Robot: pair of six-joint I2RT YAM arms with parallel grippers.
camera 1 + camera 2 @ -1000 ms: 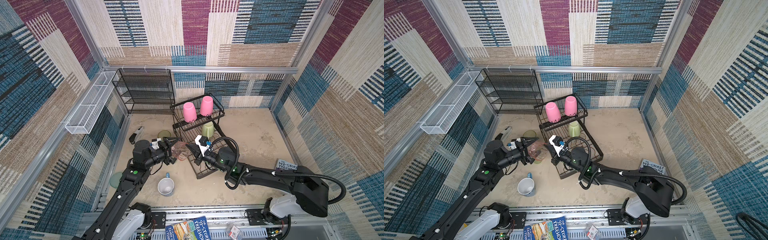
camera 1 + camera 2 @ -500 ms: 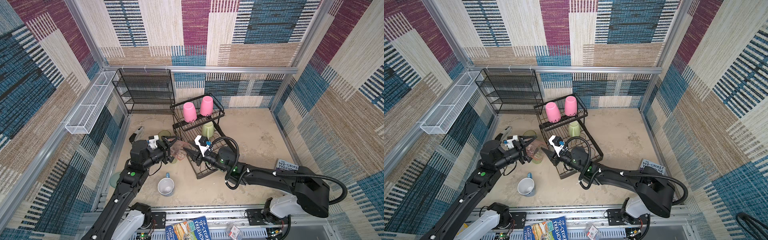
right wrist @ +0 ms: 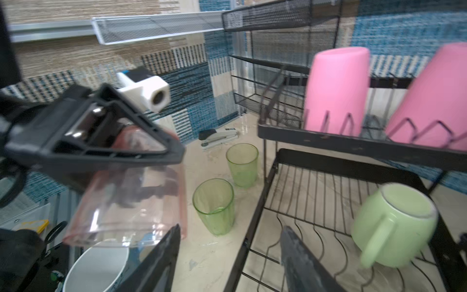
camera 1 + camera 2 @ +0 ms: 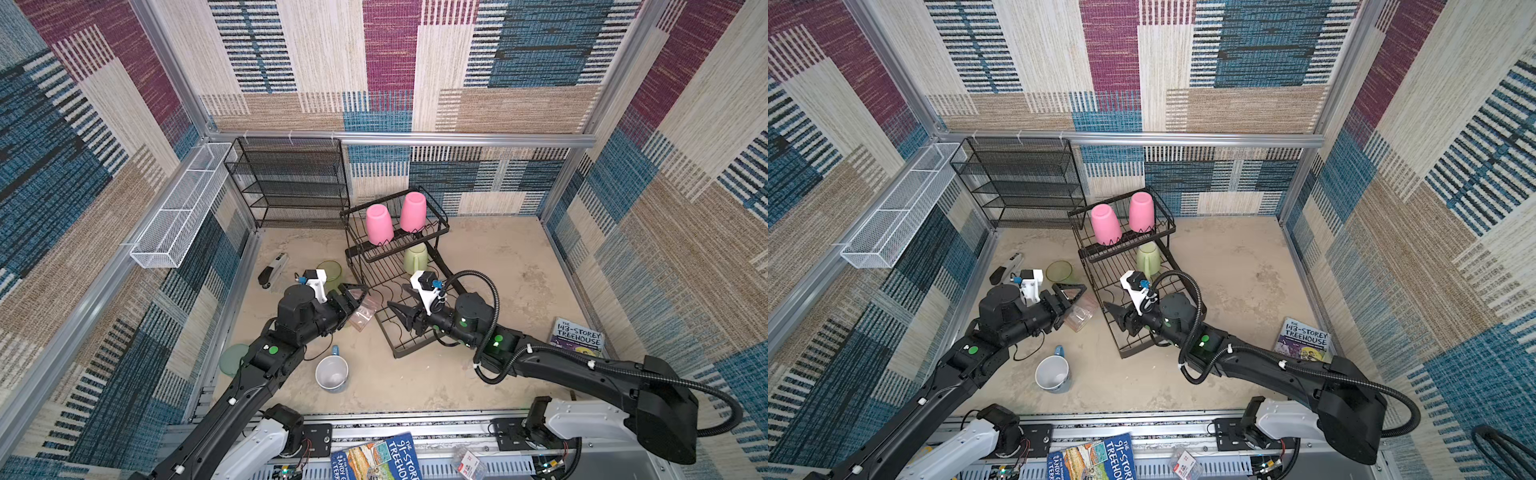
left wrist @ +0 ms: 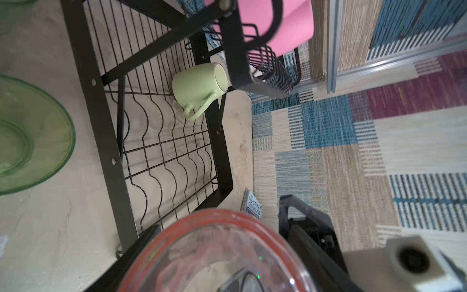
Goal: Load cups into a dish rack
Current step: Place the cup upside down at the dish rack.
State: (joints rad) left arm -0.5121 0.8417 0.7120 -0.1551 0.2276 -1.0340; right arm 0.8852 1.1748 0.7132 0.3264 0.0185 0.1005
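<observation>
Since one second ago the right gripper (image 3: 231, 229) has let go of the clear-pink tumbler (image 3: 131, 199) and pulled back a little toward the dish rack (image 5: 101, 113). Its jaws now stand spread with nothing between them. A narrow gap separates it from the tumbler in both top views.

The left gripper (image 4: 354, 297) has kept its grip. Its fingers are pinched across the body of the clear-pink tumbler, which hangs tilted above the floor, just beside the near left edge of the rack's lower tray.

Rack contents:
- Upper basket: two opaque pink tumblers (image 4: 379, 224) (image 4: 412, 212), both mouth down.
- Lower tray: pale-green mug (image 4: 415, 258) upside down under the upper basket, handle toward the open end of the tray. The wavy dividers nearer the right gripper are bare.

On the floor:
- Two clear-green tumblers (image 3: 214, 204) (image 3: 242, 168) stand upright just left of the rack.
- The blue mug (image 4: 331, 372) stands upright, mouth up, near the left arm.
- The teal tumbler (image 4: 232, 358) is partly hidden behind the left arm, by the left wall.
- A stapler (image 4: 272, 270) lies beyond the green tumblers.
- A book (image 4: 577, 336) leans at the right wall
</observation>
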